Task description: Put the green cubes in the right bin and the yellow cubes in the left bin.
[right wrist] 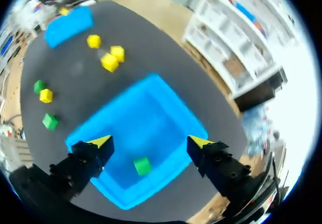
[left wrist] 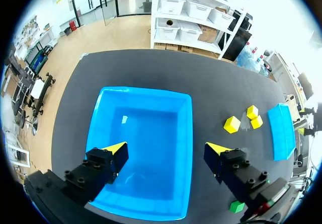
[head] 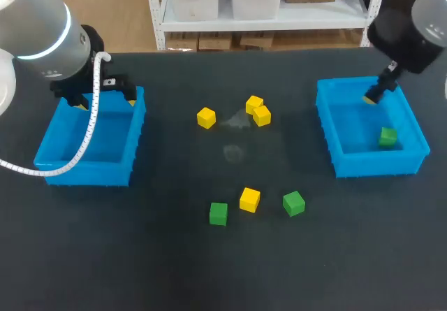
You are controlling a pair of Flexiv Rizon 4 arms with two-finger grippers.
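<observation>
Your left gripper [left wrist: 167, 148] and right gripper [right wrist: 150, 142] hang spread and empty. Grabbing either close-set small yellow cube [head: 262, 116] carelessly may knock its neighbour away.

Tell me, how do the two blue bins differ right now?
The right bin holds one green cube; the left bin shows no cube. A white cable crosses above the left bin in the head view; none crosses the right bin. Both are blue and open-topped; the left arm's fingers and the right arm's fingers stand open above their bins.
</observation>
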